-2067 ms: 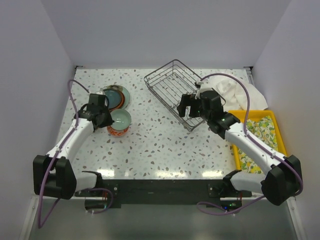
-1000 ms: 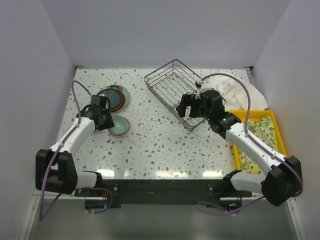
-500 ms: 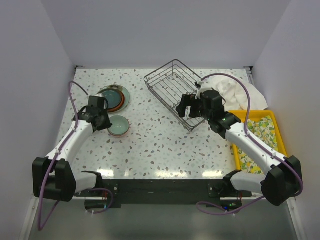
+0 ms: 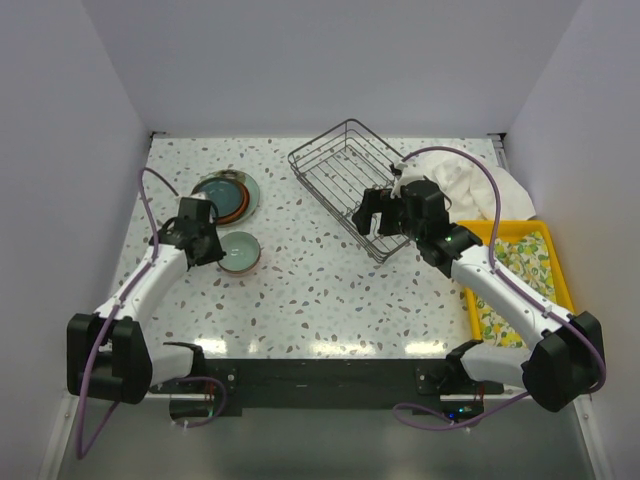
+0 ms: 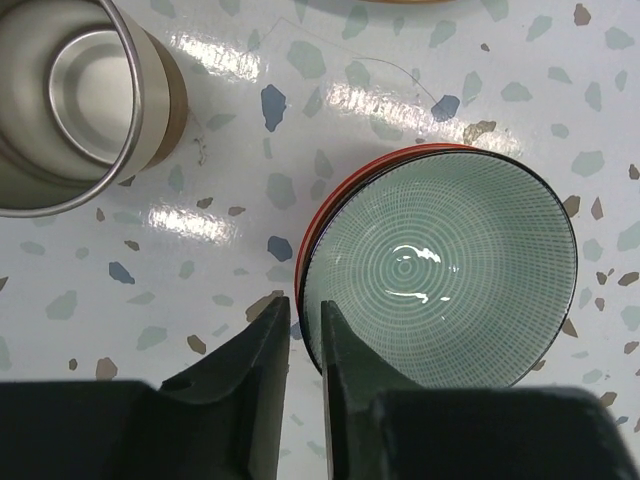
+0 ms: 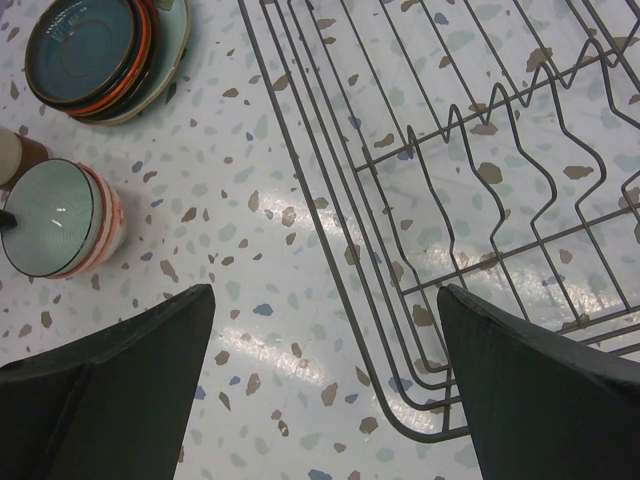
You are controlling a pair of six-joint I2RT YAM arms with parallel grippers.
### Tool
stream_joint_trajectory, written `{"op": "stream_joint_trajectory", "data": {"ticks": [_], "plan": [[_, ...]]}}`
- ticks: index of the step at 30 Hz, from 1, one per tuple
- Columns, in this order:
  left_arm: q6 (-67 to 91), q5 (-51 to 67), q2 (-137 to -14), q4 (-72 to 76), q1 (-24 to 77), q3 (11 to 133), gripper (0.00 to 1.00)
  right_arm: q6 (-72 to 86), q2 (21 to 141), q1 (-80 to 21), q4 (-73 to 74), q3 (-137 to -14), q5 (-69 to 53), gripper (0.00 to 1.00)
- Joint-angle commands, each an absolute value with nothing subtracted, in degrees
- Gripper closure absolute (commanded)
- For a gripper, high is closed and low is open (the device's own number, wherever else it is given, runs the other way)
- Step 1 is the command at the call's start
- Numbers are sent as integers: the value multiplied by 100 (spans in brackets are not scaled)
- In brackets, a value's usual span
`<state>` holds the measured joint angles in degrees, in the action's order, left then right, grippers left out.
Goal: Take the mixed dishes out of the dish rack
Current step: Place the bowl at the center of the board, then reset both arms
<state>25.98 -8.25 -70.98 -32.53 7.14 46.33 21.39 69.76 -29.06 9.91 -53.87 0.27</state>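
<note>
A pale green bowl [image 4: 240,252] sits in a red patterned bowl on the table, in front of a stack of plates [image 4: 228,195]. My left gripper [image 4: 214,250] is at the bowl's left rim. In the left wrist view the bowl [image 5: 440,265] fills the right half, and my left gripper [image 5: 305,310] has its jaws nearly together with the rim in the slit. A cream and brown cup [image 5: 80,100] stands close by on the left. My right gripper [image 4: 372,215] hangs wide open over the near corner of the dish rack [image 4: 335,170], which holds no dish that I can see.
A white cloth [image 4: 470,185] lies bunched at the back right beside the rack. In front of the cloth is a yellow tray [image 4: 500,227] holding a patterned item. White walls close in the table on the left, back and right.
The bowl, shown tilted and raised earlier, now rests in the red patterned bowl. The left jaws have opened slightly at its rim. The right arm has not moved.
</note>
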Motion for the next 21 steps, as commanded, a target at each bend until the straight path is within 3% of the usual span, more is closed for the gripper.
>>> {"op": "stream_joint_trajectory", "data": {"ticks": [1,9,12,17,21], "plan": [[2646,-870,-6829,-3217,677,4675,71,2057,6873,-2874,993,-5519,-18,3],[2619,-1055,-5952,-3550,677,5079,53,1785,6549,-2874,1265,-5643,368,2],[2514,-1186,-5310,-3647,677,5203,42,1697,6285,-2865,1432,-5625,834,2],[2303,-1608,-4036,-4033,685,5449,13,1486,5477,-2865,1889,-5651,1948,2],[2215,-1828,-3254,-4306,808,5748,4,1293,4756,-2874,1925,-5476,2661,2]]}}
